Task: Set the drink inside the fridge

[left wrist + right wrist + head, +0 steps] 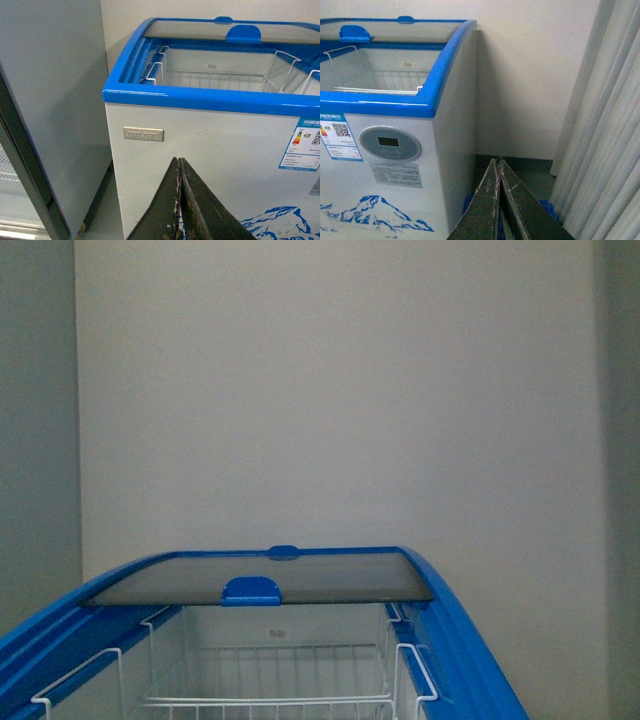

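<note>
Fridge (470, 640) fills lower frame in front view, glass lid (260, 575) slid back, wire baskets (270, 680) exposed; left gripper (180, 200) and right gripper (498, 200) both pressed together, holding nothing; drink unseen.

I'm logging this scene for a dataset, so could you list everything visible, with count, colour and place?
fridge: one, white with blue rim, straight ahead of the robot, open at the near end.
glass lid: one, clear with blue handle, slid to the far end.
wire baskets: white, inside the fridge; count unclear.
energy label: one, on the fridge front.
control panel: one, grey, round, on the fridge front.
curtain: pale, right of the fridge.
grey cabinet: one, left of the fridge.
drink: none visible.
left tool: shut, empty.
right tool: shut, empty.
</note>
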`<state>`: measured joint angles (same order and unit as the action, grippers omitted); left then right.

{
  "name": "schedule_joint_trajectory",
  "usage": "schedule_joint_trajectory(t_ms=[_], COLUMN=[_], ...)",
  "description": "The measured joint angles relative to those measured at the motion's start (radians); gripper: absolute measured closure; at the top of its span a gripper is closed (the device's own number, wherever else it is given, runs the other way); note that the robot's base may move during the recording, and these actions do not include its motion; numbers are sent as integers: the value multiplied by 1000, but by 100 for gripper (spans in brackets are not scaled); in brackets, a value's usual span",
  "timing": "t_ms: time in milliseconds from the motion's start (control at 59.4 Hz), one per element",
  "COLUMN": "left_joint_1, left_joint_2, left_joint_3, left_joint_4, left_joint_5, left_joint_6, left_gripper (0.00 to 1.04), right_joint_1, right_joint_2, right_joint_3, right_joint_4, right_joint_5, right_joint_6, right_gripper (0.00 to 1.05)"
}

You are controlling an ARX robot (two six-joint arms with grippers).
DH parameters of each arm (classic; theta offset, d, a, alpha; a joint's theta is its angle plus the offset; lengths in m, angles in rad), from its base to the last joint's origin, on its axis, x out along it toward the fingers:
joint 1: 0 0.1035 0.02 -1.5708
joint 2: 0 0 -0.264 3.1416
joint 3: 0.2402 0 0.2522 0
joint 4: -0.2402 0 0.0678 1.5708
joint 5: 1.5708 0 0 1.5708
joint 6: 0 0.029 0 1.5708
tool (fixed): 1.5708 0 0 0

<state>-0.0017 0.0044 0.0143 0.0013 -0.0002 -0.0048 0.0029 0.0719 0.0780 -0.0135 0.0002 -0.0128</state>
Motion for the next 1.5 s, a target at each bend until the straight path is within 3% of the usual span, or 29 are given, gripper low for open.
schedule_joint_trajectory(t_ms=[640,926,1178,1498], left_joint_1=[0,0,0,0], left_joint_2=[0,0,0,0], left_joint_3=[0,0,0,0], left_joint_4=[0,0,0,0], left_joint_5=[0,0,0,0], left_joint_6=[0,0,1,0], left_gripper=[102,44,7,8], right_joint_1=[-1,-1,-1,-1], right_joint_2=[-66,-66,-66,-66], right_joint_3=[-62,-62,-62,-62], right_joint_4=[11,11,11,11], right_joint_5=[-1,-1,-1,-1], right_joint_6=[1,1,1,2], right_gripper=[102,44,8,7])
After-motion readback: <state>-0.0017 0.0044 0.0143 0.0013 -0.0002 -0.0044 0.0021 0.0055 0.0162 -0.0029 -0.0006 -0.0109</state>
